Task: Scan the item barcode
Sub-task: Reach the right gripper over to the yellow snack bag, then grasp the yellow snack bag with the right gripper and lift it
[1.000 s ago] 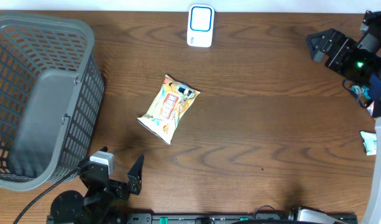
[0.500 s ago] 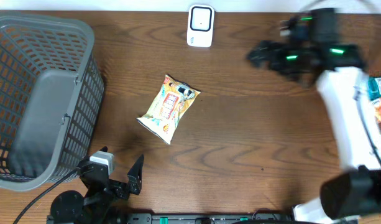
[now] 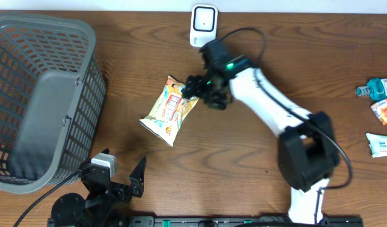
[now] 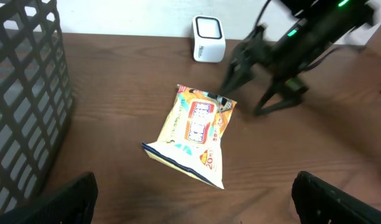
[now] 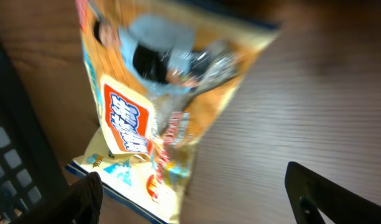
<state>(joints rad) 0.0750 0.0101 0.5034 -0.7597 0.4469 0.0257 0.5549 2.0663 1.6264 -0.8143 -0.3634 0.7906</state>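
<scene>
Overhead view: brown worktop [image 3: 256, 151], with a big grey basket [image 3: 41, 94] filling the left edge. The right arm [image 3: 269, 104] reaches across the middle. Its pincer [image 3: 201, 94] sits spread wide right at the far end of the snack bag [image 3: 170, 111], not clamped on it. The bag's lying flat around mid-worktop, a bit left of centre. The white scanner [image 3: 204, 25] stands at the far edge. The left pincer [image 3: 122, 170] hangs wide open by the near edge.

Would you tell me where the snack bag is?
Overhead, the snack bag lies mid-table, right of the basket, below the scanner, the right hand at its top corner.
</scene>
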